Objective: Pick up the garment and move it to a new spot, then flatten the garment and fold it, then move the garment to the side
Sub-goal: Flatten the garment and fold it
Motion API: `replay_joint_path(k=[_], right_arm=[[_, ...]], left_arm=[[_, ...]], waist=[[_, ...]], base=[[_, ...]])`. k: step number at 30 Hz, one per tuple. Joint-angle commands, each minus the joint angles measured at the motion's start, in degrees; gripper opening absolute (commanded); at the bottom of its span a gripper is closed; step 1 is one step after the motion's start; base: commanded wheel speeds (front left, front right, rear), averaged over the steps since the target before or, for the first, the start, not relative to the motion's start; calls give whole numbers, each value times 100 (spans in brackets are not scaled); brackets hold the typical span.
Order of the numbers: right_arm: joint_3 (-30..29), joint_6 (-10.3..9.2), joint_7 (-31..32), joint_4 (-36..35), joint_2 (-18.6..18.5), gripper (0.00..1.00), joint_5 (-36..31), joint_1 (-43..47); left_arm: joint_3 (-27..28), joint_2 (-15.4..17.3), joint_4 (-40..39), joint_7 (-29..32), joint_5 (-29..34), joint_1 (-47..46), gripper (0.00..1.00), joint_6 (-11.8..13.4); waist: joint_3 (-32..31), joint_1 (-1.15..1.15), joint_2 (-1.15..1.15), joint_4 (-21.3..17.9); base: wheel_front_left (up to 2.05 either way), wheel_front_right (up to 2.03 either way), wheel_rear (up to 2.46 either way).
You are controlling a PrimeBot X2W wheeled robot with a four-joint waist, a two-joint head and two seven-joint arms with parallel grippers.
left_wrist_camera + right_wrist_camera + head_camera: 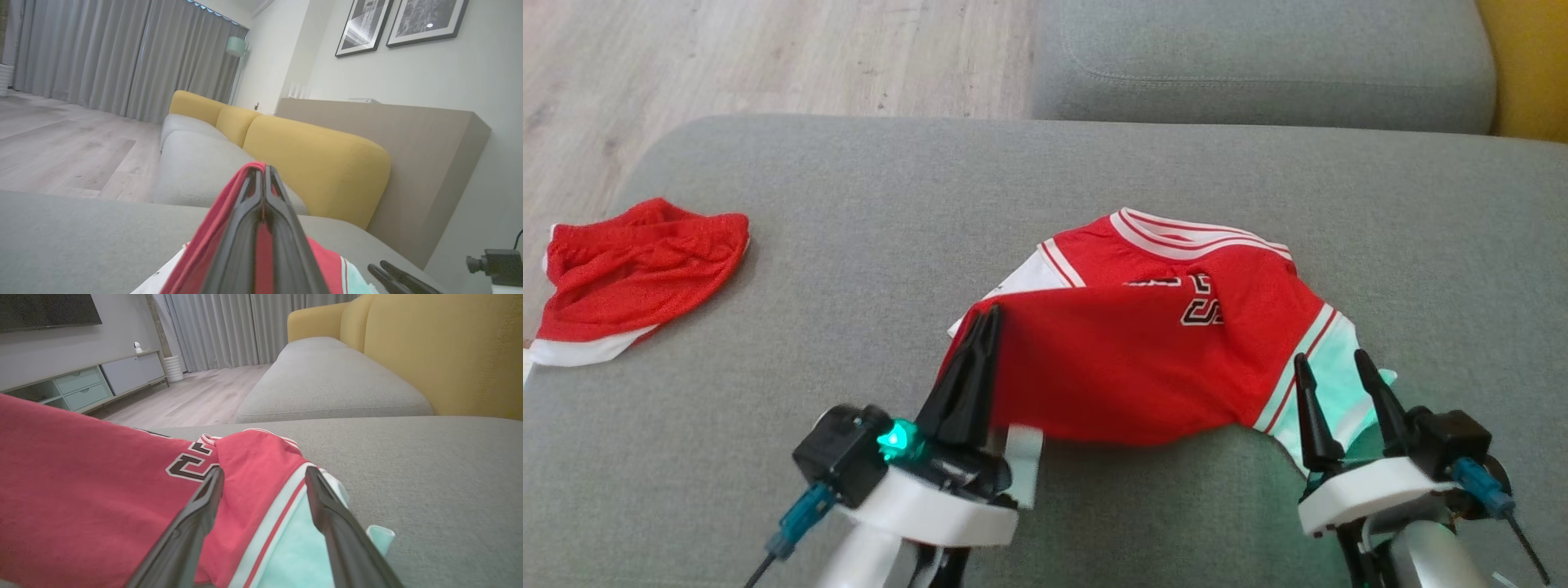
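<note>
Two of the three stages look undone, judging by how the cloth lies. The red short-sleeved jersey with white striped trim and black lettering [1143, 343] sits in the middle of the head view on the wide grey fabric cushion [849, 188], bunched and doubled over itself rather than spread flat.

The left pincer [988, 320], at the lower left of that view, is clamped tight on a red edge of the jersey and holds that side raised off the cushion. In the left wrist view its two dark fingers [245, 220] meet, with red cloth pinched between them and draped beside them.

The right pincer [1330, 361], at the lower right, stands wide apart and grips nothing. Its tips straddle the jersey's white-striped side edge. In the right wrist view the cloth lies between and under the spread fingers [198, 514]; whether they touch it cannot be told.

Whether the jersey already lies at its new spot cannot be told either. The moment reads as the start of a lift or a spreading-out, with one corner taken and the other not yet. Flattening, folding and the move aside are all left to do.

A crumpled pair of red mesh shorts with a white band [637, 278] lies well apart at the left edge of the head view, touched by neither pincer.
</note>
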Motion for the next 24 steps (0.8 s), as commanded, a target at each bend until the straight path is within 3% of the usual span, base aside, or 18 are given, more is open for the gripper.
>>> replay_joint_path(k=[1,18,19,20,21,22,23,24], right_arm=[[140,43,-23,-148,17,100,39,-32],[273,43,-23,-153,-100,100,5,-453],[276,43,-23,-151,-105,100,10,-460],[277,43,-23,-140,-102,100,18,-477],[274,43,-23,-136,-96,100,19,-488],[269,43,-23,-131,-90,100,21,-497],[257,43,-23,-128,-84,100,26,-502],[257,43,-23,-128,-84,100,26,-502]], left_arm=[[181,72,-147,-30,48,-103,0,-32],[1719,15,1651,-30,387,-916,0,-32],[1797,8,1764,-30,406,-976,14,-32],[1944,-8,1960,-30,451,-1075,93,-32],[2029,-17,1979,-30,477,-1122,93,-32],[2078,-26,1960,-30,505,-1157,33,-32],[2129,-36,1936,-30,523,-1180,0,-32],[2129,-36,1936,-30,523,-1180,0,-32]], waist=[[21,1,0,-5],[891,1,0,-819],[898,1,0,-832],[907,1,0,-849],[908,1,0,-851],[905,1,0,-844],[899,1,0,-823],[899,1,0,-823]], base=[[0,0,0],[0,0,0],[0,0,0],[0,0,0],[0,0,0],[0,0,0],[0,0,0],[0,0,0]])
